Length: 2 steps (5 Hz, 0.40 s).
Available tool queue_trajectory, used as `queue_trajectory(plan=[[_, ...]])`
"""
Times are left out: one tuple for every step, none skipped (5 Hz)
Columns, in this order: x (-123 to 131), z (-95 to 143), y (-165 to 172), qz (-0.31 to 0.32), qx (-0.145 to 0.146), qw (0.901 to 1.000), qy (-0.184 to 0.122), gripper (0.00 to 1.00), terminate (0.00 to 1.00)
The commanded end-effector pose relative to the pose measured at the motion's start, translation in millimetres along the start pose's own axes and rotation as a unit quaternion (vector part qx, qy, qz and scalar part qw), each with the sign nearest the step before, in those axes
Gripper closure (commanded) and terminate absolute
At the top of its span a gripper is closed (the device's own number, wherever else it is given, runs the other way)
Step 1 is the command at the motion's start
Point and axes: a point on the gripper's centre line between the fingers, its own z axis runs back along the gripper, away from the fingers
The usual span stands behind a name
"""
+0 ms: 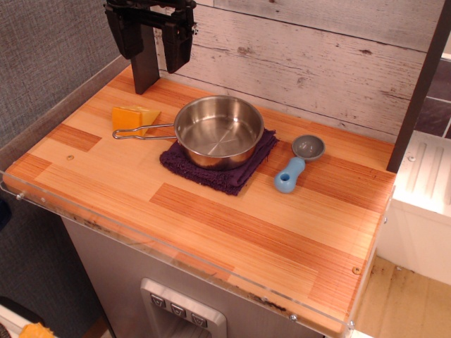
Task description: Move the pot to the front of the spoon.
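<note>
The pot (218, 130) sits on a purple cloth (243, 172), its thin handle (141, 132) pointing left, easy to grab. The spoon (297, 163) lies just right of it. The claw (161, 44) hangs above, open, holding nothing.

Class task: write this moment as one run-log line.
claw: raised at back, open, empty | pot: on purple cloth, handle left | spoon: right of pot | cheese wedge: by handle
</note>
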Motion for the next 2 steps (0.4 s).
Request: queue_trajectory(plan=[[0,0,0,0.000,0.000,1.0000,0.000,0.00,0.00],[-2,-6,-17,-0.015,-0.009,0.9998,-0.004,0.00,0.00]])
